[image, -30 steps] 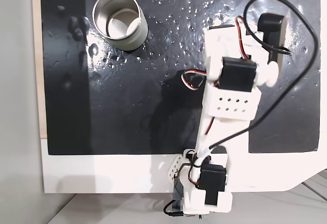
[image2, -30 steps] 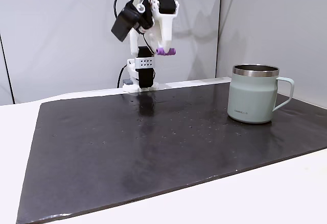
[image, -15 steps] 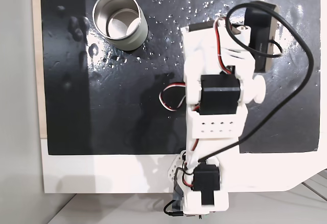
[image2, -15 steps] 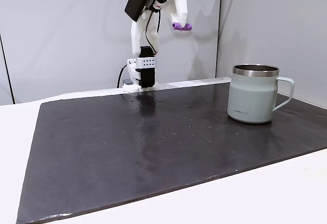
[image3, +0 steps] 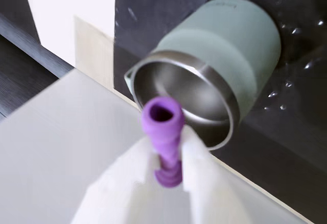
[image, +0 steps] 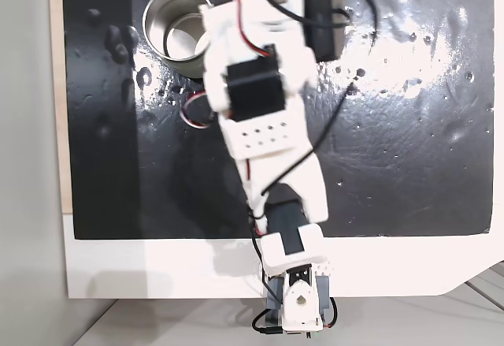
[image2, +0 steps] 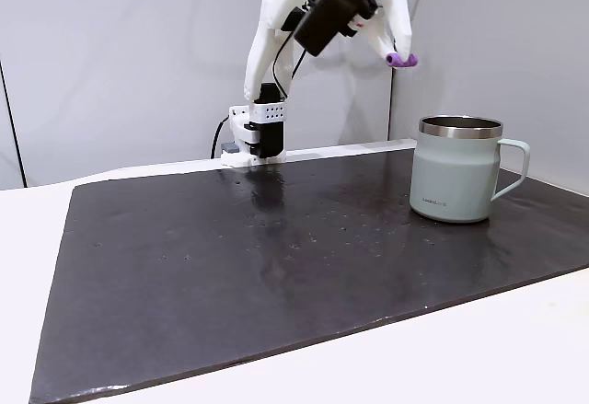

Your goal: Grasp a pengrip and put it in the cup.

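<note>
My gripper [image2: 398, 54] is shut on the purple pengrip [image2: 401, 59], held high in the air a little left of the cup [image2: 457, 169] in a fixed view from the side. In the wrist view the pengrip [image3: 164, 132] stands pinched between my two white fingers [image3: 199, 163], with the cup's [image3: 225, 60] shiny open mouth just behind it. From the top-down fixed view my arm [image: 256, 86] leans over the mat and covers part of the pale grey-green cup [image: 177, 35]; the pengrip is hidden there.
A black mat [image2: 276, 257] covers the white table [image2: 515, 349]. My arm's base [image2: 260, 132] stands at the mat's far edge. The mat [image: 409, 125] shows wet, shiny spots in the top-down view.
My arm has swung toward the cup, carrying the pengrip from above the mat to a spot close beside and above the cup. The grip has stayed shut on it.
</note>
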